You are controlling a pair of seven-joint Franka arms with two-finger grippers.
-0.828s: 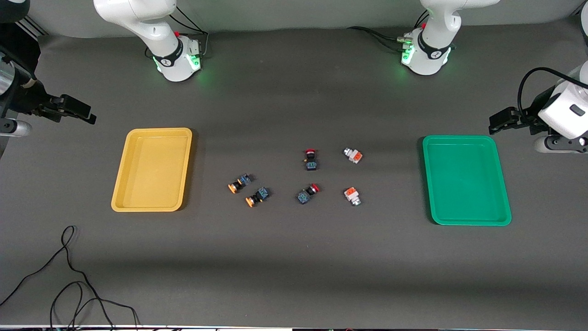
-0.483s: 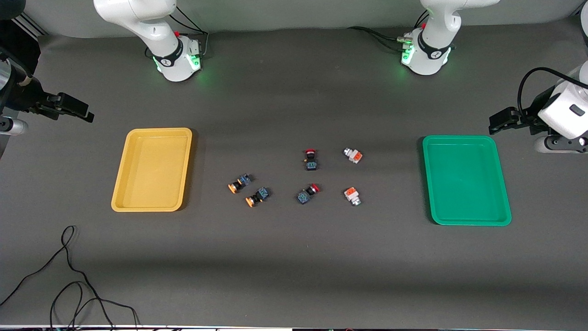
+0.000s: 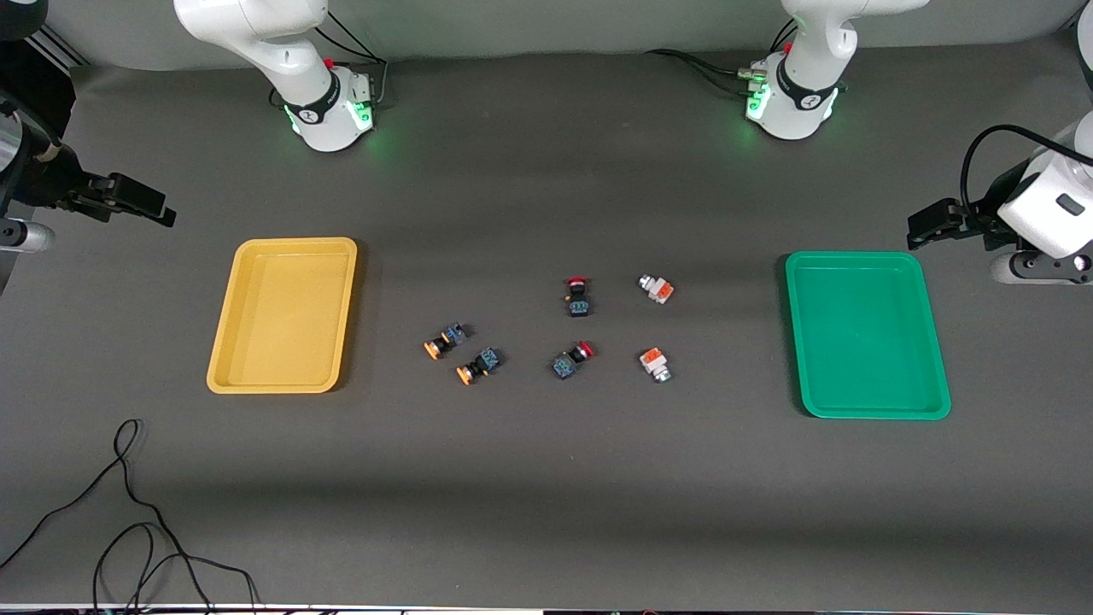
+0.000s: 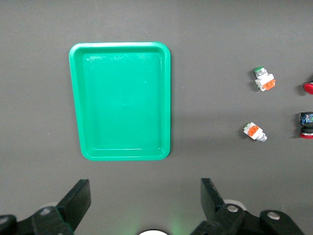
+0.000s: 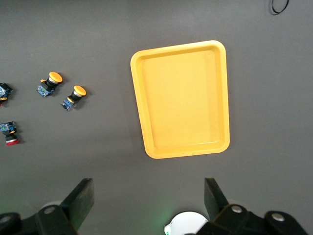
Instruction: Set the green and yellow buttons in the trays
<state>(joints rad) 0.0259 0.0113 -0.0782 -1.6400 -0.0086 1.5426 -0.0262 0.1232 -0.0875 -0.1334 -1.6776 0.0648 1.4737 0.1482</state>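
Buttons lie loose mid-table: two yellow-capped black switches [image 3: 461,355] toward the shallow yellow plastic tray [image 3: 283,315], two white-and-silver switches [image 3: 656,327] toward the shallow green plastic tray [image 3: 866,334]. Left gripper [image 4: 145,196] and right gripper [image 5: 148,197] hang spread, holding nothing.

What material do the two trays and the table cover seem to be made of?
Yellow tray and green tray: probably moulded plastic, with an even colour, rounded rims and a soft sheen. Table cover: seemingly matte dark grey fabric or rubber, showing no glare.
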